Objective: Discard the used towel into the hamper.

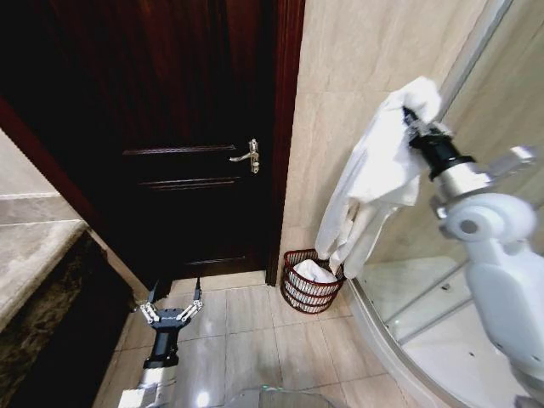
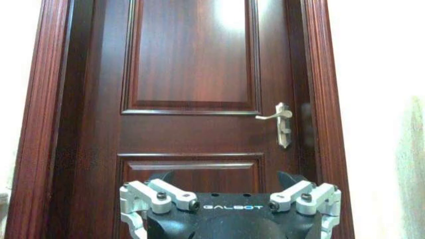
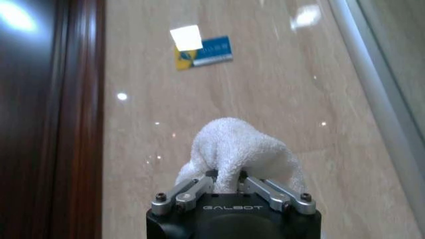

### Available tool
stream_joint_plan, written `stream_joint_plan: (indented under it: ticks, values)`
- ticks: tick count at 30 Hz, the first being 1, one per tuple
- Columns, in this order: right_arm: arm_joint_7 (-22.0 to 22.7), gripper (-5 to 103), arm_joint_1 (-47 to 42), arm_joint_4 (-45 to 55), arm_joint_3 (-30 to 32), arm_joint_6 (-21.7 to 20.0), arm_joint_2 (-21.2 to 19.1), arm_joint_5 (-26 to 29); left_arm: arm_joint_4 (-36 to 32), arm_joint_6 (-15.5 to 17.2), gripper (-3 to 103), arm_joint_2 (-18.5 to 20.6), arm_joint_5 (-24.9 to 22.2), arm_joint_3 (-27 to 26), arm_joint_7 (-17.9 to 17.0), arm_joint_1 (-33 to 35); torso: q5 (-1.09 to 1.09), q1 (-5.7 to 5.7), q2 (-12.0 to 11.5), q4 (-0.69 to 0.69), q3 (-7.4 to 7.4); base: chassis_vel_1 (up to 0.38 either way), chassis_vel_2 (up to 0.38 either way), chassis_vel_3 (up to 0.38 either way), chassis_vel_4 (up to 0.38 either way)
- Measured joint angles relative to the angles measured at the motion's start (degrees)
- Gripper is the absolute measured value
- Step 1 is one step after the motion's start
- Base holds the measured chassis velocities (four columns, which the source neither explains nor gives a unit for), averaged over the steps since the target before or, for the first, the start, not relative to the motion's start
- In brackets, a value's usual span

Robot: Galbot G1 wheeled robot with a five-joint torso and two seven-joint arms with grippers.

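A white towel point(image 1: 374, 183) hangs in long folds against the tiled wall, held high at its top by my right gripper point(image 1: 414, 119), which is shut on it. The right wrist view has the towel point(image 3: 239, 149) bunched between the closed fingers point(image 3: 194, 188). Below the towel's lower end stands the hamper point(image 1: 310, 285), a reddish-brown wire basket on the floor by the door frame, with some white cloth inside it. My left gripper point(image 1: 173, 302) hangs low over the floor tiles in front of the door, open and holding nothing.
A dark wooden door point(image 1: 187, 127) with a metal handle point(image 1: 248, 155) fills the back. A curved glass shower enclosure point(image 1: 425, 306) lies to the right, a stone counter point(image 1: 34, 246) to the left. A blue and yellow sticker point(image 3: 202, 52) is on the wall.
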Motion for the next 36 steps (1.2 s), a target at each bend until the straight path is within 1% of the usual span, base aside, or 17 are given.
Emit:
stream_joint_plan:
  ticks: [7,10,12,15,20,25,29,33,36]
  values:
    - [-0.01,10,3.43,-3.10,-2.18,0.05,1.10,0.01,-0.10,-0.50,100,0.00,0.13,0.36,-0.01,0.24,-0.01,-0.07,-0.13,-0.03,-0.09,0.000,0.000,0.000,0.000]
    - [0.28,10,3.89,-3.20,-2.50,-0.19,1.39,-0.02,0.19,-0.99,100,0.00,0.13,0.29,-0.01,0.46,0.00,-0.09,-0.18,-0.02,-0.11,0.000,0.000,0.000,0.000]
    - [1.22,10,4.49,-2.29,-2.86,-1.19,1.69,0.36,0.69,-1.75,100,0.00,0.13,-0.06,-0.04,0.79,0.00,-0.12,-0.24,-0.02,-0.15,0.000,0.000,0.000,0.000]
    - [1.62,10,4.85,-1.86,-3.32,-1.62,1.93,0.54,0.81,-2.08,100,0.00,0.11,-0.22,-0.11,1.05,-0.04,-0.14,-0.28,-0.01,-0.19,0.000,0.000,0.000,0.000]
    - [0.29,10,1.69,-4.82,-2.92,-1.14,3.53,-2.09,0.80,-2.72,100,0.00,0.06,-0.25,-0.19,1.72,0.04,-0.17,-0.38,-0.01,-0.21,0.000,0.000,0.000,0.000]
    - [-0.48,10,-0.94,-5.43,-1.58,-0.76,4.24,-2.82,0.85,-3.03,100,0.01,0.08,-0.06,-0.19,2.18,0.00,-0.20,-0.42,-0.03,-0.24,0.000,0.000,0.000,0.000]
    - [-1.98,10,-1.67,-7.79,-1.62,0.59,4.89,-4.94,0.93,-3.07,100,0.01,0.52,0.30,-0.21,2.86,-0.01,-0.22,-0.45,-0.04,-0.27,0.000,0.000,0.000,0.000]
    - [-2.66,10,-1.61,-9.90,-2.13,1.68,5.57,-6.45,0.86,-3.29,100,0.01,0.70,0.34,-0.20,3.64,0.00,-0.48,-1.07,-0.03,-0.58,0.000,0.000,0.000,0.000]
    - [-3.11,10,-2.10,-10.57,-2.37,2.48,6.25,-7.32,0.83,-3.55,100,0.01,0.65,0.06,-0.20,4.25,-0.01,-0.94,-2.04,-0.03,-1.12,0.000,0.000,0.000,0.000]
